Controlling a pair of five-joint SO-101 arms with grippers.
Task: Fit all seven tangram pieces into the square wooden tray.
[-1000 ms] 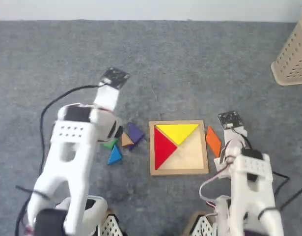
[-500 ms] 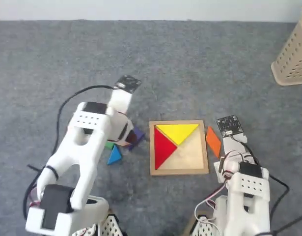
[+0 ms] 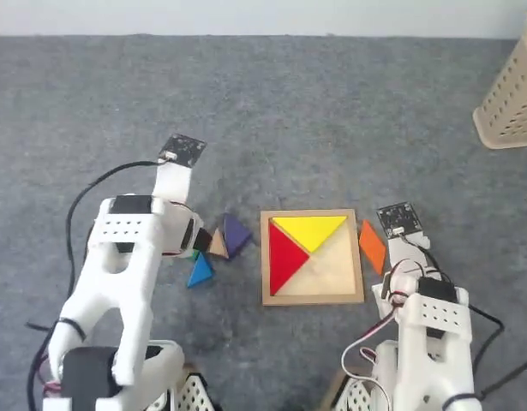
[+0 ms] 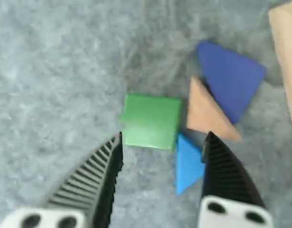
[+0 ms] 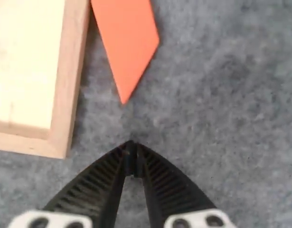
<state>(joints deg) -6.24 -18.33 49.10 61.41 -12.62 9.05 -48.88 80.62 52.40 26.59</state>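
Tray [image 3: 313, 299] stays mostly unfilled; left gripper [image 4: 164, 138] has swung back, fingers open, over the green square [image 4: 152, 120], likely the next pick; right gripper [image 5: 130, 146] fingers closed.

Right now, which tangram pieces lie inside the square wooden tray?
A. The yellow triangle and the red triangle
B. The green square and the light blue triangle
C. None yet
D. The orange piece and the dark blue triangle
A: in the high view the yellow triangle and the red triangle lie inside the square wooden tray, while the orange piece lies outside it, beside one edge.
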